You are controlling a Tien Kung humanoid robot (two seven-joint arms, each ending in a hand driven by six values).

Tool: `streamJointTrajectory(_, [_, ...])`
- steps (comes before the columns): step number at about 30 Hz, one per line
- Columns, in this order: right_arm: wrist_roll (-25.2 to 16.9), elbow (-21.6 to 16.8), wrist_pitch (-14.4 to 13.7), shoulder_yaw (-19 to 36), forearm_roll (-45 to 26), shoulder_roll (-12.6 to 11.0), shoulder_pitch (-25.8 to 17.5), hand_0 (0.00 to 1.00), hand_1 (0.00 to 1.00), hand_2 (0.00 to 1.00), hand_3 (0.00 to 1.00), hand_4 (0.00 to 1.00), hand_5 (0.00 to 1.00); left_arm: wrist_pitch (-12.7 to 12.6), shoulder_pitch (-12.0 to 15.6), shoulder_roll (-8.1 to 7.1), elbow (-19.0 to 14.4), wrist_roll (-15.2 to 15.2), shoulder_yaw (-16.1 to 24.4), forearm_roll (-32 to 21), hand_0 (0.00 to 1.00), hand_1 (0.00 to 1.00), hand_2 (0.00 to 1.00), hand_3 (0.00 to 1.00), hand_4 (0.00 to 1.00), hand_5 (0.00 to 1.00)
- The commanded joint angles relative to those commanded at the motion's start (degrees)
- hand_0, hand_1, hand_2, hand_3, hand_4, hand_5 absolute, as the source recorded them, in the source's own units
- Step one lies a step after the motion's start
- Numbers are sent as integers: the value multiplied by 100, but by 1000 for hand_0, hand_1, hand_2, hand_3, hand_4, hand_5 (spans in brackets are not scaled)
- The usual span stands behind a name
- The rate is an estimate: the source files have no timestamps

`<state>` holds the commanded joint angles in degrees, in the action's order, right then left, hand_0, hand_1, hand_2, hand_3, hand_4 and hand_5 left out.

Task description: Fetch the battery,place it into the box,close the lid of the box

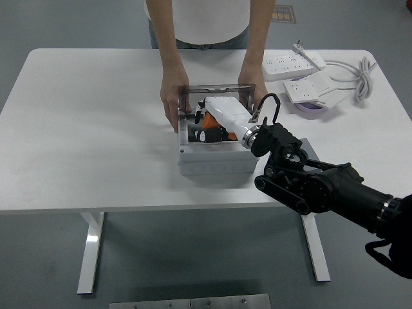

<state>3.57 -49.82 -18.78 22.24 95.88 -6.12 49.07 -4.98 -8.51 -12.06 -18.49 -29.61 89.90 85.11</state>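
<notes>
Power strips (302, 76) crowd the far right corner as my right hand (222, 116) releases the battery (207, 122) inside the box (212, 158), steadied by a person's hands (170, 106).

No readable text is showing anywhere — the floor sign (282, 13) at the top edge is carrying dark print, but it is staying too small and blurred to read.
</notes>
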Motion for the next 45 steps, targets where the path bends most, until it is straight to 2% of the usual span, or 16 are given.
streamJointTrajectory(3, [5,5,9,-9,-16,6,1,609,359,414,490,933,555,1,1,2,-4,-3,3,6,547,721,678,594,687,191])
streamJointTrajectory(4, [5,5,10,-13,-21,6,0,612,370,419,517,953,613,1,2,2,-5,-4,3,6,548,721,675,594,687,192])
streamJointTrajectory(14, [41,-17,-5,-39,-100,6,4,588,372,422,528,955,626,10,13,17,-13,1,-1,9,548,722,673,594,687,192])
streamJointTrajectory(27, [185,-237,-181,-66,-1080,-50,25,584,372,433,543,968,642,-7,33,22,-27,-16,-9,-8,548,721,672,596,691,193])
streamJointTrajectory(28, [207,-261,-189,-64,-1106,-54,25,408,342,422,514,906,543,-9,35,21,-28,-18,-8,-7,548,721,673,596,692,194])
streamJointTrajectory(33, [323,-347,-228,-71,-1291,-64,34,408,342,422,514,906,543,-12,42,18,-33,-25,-8,-3,548,721,673,596,692,194])
streamJointTrajectory(34, [334,-356,-233,-71,-1332,-65,36,267,299,392,494,808,415,-13,41,18,-34,-26,-8,-2,549,722,673,595,693,196])
streamJointTrajectory(39, [405,-450,-239,-42,-1515,-80,41,267,299,392,494,808,415,-18,42,17,-38,-31,-11,-6,549,722,673,595,693,196])
streamJointTrajectory(40, [427,-481,-236,-34,-1528,-84,43,180,287,382,488,783,387,-20,45,17,-41,-36,-10,-6,548,722,672,596,696,198])
streamJointTrajectory(45, [655,-752,-202,65,-1475,-139,50,180,287,382,488,783,387,-35,68,17,-63,-76,-5,-7,548,722,672,596,696,198])
